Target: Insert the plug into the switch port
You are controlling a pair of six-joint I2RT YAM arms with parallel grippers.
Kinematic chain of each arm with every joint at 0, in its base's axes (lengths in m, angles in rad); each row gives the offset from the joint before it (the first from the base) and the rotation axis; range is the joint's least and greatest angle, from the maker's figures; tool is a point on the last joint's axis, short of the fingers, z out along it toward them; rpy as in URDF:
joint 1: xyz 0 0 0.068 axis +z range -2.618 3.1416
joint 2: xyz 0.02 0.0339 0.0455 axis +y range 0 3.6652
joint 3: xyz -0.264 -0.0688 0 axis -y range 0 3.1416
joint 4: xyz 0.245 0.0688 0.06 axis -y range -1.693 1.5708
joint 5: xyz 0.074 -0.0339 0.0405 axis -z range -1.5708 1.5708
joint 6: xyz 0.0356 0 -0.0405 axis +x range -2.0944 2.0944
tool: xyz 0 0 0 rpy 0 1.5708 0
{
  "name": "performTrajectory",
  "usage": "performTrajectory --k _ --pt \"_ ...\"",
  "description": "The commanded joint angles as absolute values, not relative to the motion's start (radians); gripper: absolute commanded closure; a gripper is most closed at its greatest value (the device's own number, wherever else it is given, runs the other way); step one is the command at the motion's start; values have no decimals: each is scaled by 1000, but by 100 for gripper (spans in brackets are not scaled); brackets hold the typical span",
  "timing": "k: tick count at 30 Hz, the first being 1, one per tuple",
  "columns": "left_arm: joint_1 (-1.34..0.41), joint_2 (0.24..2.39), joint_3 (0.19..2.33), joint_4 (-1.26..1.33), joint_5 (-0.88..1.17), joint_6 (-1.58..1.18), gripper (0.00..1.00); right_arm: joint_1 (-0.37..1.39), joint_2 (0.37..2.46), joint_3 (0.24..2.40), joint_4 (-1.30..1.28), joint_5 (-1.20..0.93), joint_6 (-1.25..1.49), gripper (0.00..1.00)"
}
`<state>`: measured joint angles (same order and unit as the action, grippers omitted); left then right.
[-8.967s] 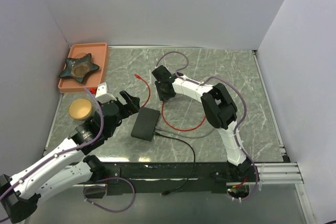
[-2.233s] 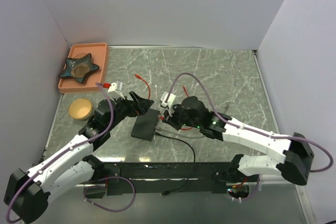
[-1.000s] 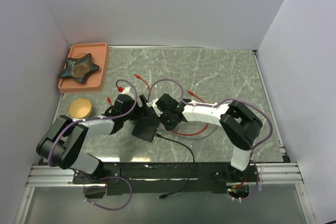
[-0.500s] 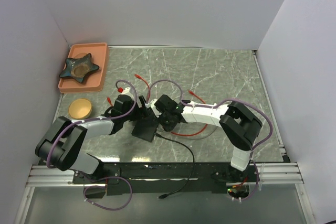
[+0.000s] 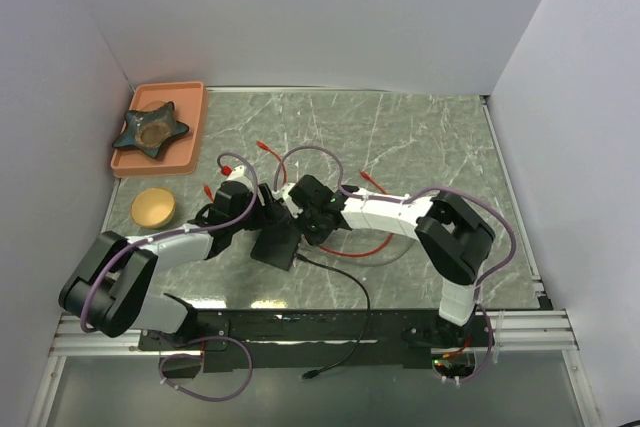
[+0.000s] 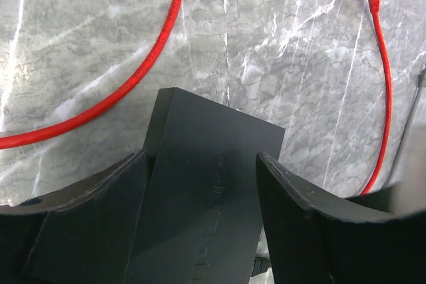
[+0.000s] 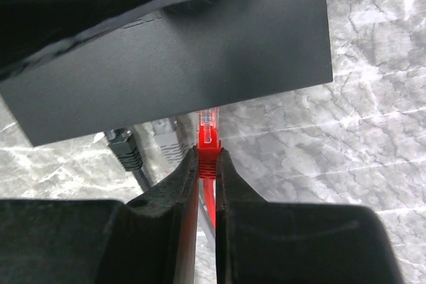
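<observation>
With the left fingers (image 6: 100, 197) clamping the switch box (image 6: 206, 184) on the bench (image 6: 299, 44), the right fingers (image 7: 178, 187) are pinching the red plug (image 7: 208, 136), its tip meeting the box edge at twelve o'clock, probably calling for alignment with the unseen port, then a straight push.

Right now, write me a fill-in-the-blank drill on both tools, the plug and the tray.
The right tool pinches a ___ plug. The left tool holds the ___ switch box between its fingers. The star-shaped dish sits in the ___ tray.
Missing words: red; black; orange.
</observation>
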<state>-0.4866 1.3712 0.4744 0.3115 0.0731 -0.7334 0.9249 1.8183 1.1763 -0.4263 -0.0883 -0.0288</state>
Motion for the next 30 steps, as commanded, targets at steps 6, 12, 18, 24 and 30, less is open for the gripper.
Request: performTrajectory --k 6,12,18,24,30 --pt "-489 1355 472 356 124 -723 30 925 1845 1233 -405 -60 -18 100" --pt "-489 1382 477 376 149 -718 28 927 1819 1210 -362 -71 -34 100" --pt "-489 1414 482 391 190 -696 24 927 1818 1218 -353 -72 -51 100" --pt "-489 1425 477 393 209 -670 26 928 1807 1224 -334 -83 -66 100" --pt "-489 1440 474 419 258 -655 31 928 1804 1230 -311 -112 -84 100"
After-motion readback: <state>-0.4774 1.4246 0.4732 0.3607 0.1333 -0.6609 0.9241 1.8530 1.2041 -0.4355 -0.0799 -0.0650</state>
